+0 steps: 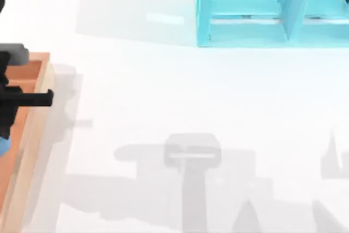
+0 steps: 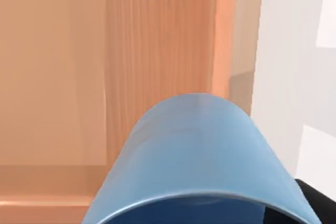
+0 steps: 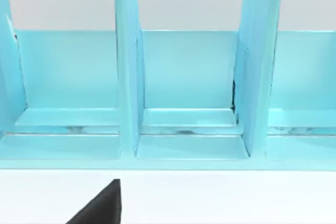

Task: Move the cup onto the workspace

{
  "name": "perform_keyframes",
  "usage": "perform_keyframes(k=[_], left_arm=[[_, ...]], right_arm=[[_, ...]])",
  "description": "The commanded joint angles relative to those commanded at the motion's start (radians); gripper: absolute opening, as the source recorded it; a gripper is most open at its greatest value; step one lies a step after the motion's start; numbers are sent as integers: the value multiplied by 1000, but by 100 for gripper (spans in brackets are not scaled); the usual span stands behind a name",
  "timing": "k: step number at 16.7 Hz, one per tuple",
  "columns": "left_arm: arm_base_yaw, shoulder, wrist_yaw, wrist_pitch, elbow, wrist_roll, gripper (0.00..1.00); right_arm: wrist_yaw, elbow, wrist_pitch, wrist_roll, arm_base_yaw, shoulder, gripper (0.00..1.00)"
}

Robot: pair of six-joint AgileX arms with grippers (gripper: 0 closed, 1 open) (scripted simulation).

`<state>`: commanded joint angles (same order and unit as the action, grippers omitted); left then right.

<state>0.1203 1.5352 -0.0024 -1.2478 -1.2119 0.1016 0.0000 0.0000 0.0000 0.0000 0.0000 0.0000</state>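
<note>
The left gripper, at nine o'clock over the wooden tray, seems closed on the blue cup, held above the tray floor, so the carry is under way, and next it must travel toward three o'clock and lower onto the white workspace.

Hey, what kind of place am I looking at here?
Probably a rendered tabletop robot workspace, not a real room: a glossy white table, a teal shelf unit at the back and a wooden tray at the left. The left pincer hangs over the tray with a blue cup close under its camera.
</note>
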Motion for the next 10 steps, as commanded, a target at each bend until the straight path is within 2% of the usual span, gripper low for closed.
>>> perform_keyframes(k=[4, 10], left_arm=[[48, 78, -9, -28, -107, 73, 0], [257, 366, -19, -149, -514, 271, 0]], right_arm=[[0, 0, 0, 0, 0, 0, 100], [0, 0, 0, 0, 0, 0, 100]])
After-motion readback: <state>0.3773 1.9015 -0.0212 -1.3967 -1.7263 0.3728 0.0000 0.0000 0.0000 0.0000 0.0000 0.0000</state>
